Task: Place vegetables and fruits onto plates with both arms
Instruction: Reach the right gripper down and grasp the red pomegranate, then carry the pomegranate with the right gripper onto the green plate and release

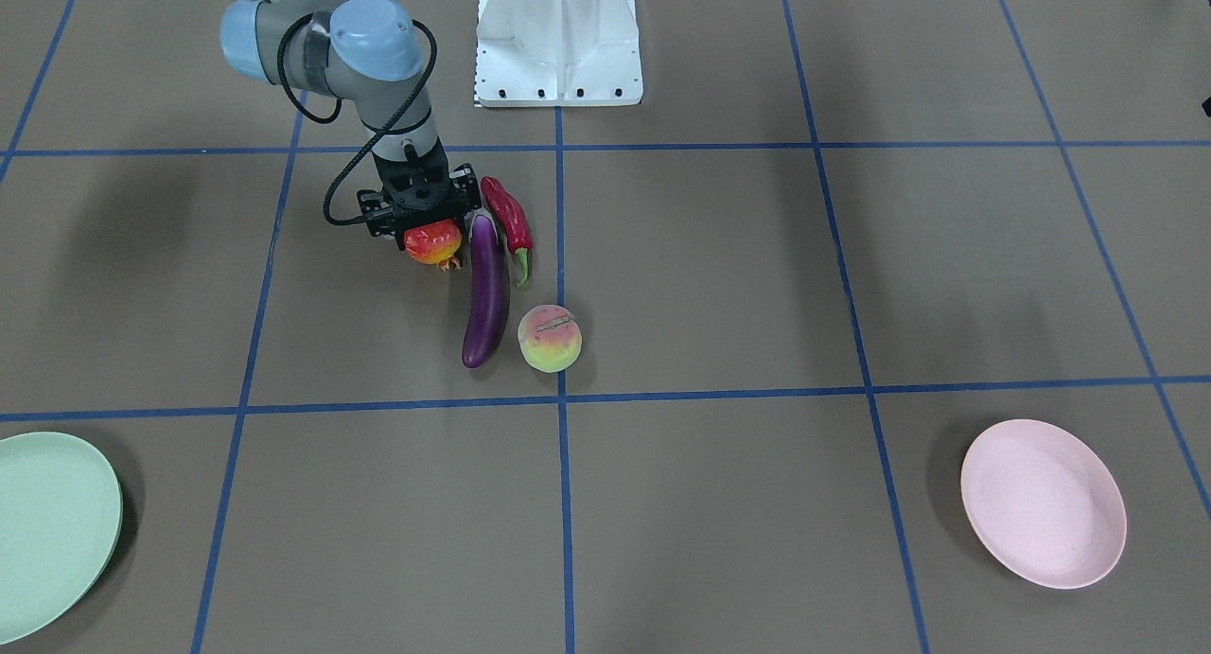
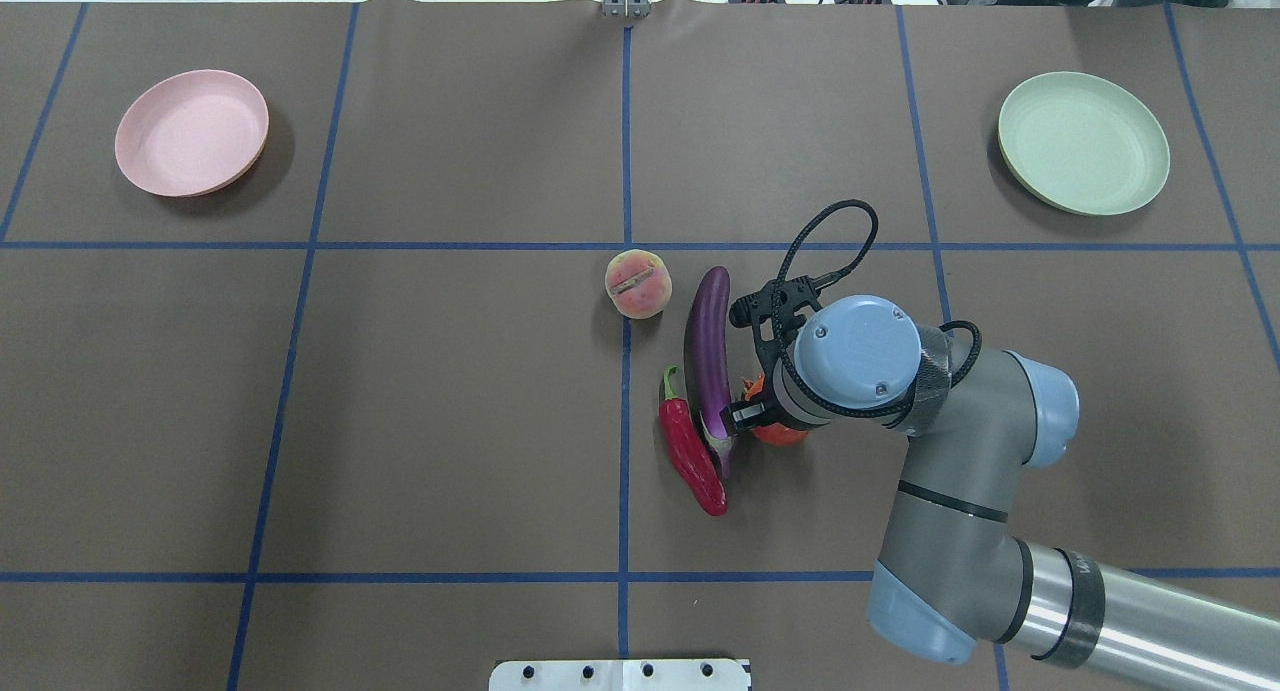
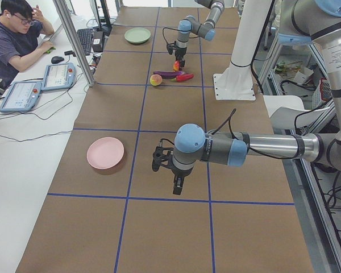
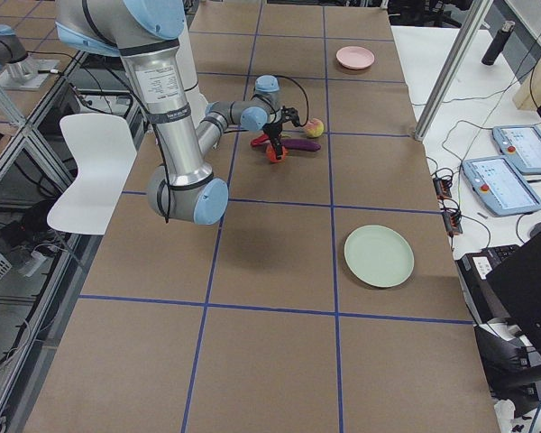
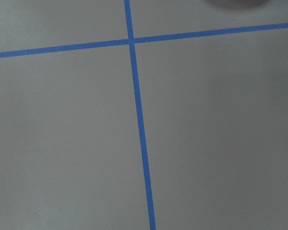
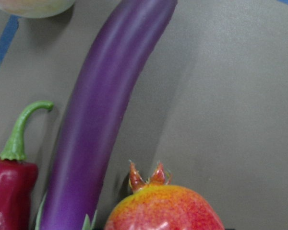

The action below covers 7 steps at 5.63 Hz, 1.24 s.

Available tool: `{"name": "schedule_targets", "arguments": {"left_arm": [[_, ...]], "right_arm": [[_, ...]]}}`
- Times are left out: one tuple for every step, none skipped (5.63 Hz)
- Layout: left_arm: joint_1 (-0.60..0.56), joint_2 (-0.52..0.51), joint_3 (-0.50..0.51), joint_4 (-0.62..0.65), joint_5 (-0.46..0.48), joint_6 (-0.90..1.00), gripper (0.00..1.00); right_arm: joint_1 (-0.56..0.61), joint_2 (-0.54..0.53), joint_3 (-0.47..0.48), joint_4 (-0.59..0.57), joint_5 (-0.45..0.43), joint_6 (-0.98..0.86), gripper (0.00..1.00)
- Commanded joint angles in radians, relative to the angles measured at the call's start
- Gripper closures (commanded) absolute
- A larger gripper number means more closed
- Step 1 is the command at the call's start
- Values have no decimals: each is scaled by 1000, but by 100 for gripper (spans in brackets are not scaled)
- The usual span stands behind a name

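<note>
Right gripper (image 1: pixel 423 220): pointing down, fingers clamped on the sides of the pomegranate (image 1: pixel 433 244), crown facing the operators' side. Whether the fruit rests on the table (image 1: pixel 710 285) or is just off it cannot be told.
Eggplant (image 1: pixel 485 299) just beside the pomegranate; chili pepper (image 1: pixel 508 217) along the eggplant's cap end; peach (image 1: pixel 550 338) near its tip.
Left gripper (image 3: pixel 178 186): hovers over bare table near the pink plate (image 1: pixel 1043 503); open or closed, cannot tell.
Green plate (image 1: pixel 57 526) at the opposite end.

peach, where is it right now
In the overhead view the peach sits on the central blue tape line, just left of the far tip of the eggplant, not touching it.
</note>
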Motion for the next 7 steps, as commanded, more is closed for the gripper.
{"name": "schedule_targets", "arguments": {"left_arm": [[0,1,-6,0,-1,-2,0],[0,1,-9,0,-1,-2,0],[0,0,-11,0,-1,-2,0],[0,1,-11,0,-1,-2,0],[0,0,-11,-2,-1,-2,0],[-2,1,-11,-12,-1,-2,0],[-2,1,-11,-15,-1,-2,0]], "right_arm": [[112,9,9,13,78,-7,100],[227,15,7,8,206,-26,100],[324,15,-8,5,215,-152,100],[436,16,-96,9,273,-300,100],[554,28,-225,69,378,-454,100],[619,44,-402,247,426,-499,100],[659,80,-613,457,427,-501,100]]}}
